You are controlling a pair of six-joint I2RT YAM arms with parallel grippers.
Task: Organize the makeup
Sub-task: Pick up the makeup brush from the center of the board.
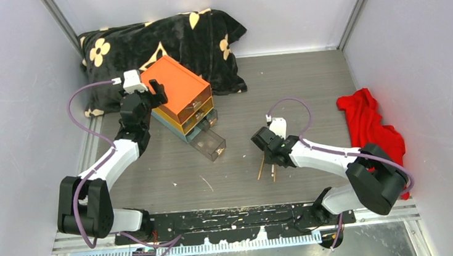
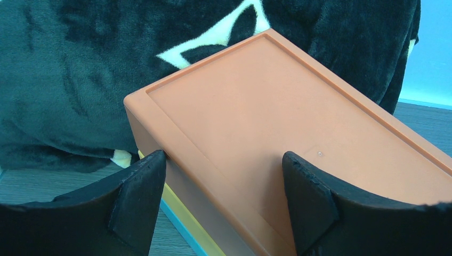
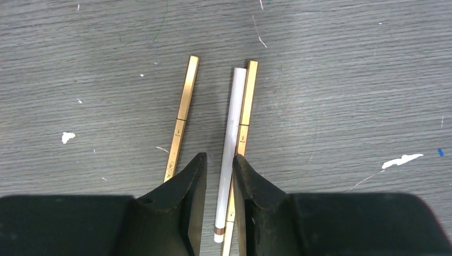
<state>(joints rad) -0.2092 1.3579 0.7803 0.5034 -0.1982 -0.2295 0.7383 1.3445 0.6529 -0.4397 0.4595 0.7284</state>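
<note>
R gripper (image 3: pixel 219 160) a sliver apart astride slim white makeup pencil (image 3: pixel 229 133), mid near edge; thin gold stick (image 3: pixel 246 106) touching alongside; risk: pinches both or flicks one; L gripper (image 2: pixel 224 156) wide apart over orange-topped plastic drawer box (image 2: pixel 256 106).

You get bright, even light, soft shadows; ahead of the right claw (image 3: pixel 218 160) all's sharp, its fingers (image 3: pixel 176 213) perhaps blurred.

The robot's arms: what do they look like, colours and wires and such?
Both the left arm and right arm have chunky black joints and white links. A purple cable loops along each. Each ends in two matt black, wedge-shaped fingers.
</note>
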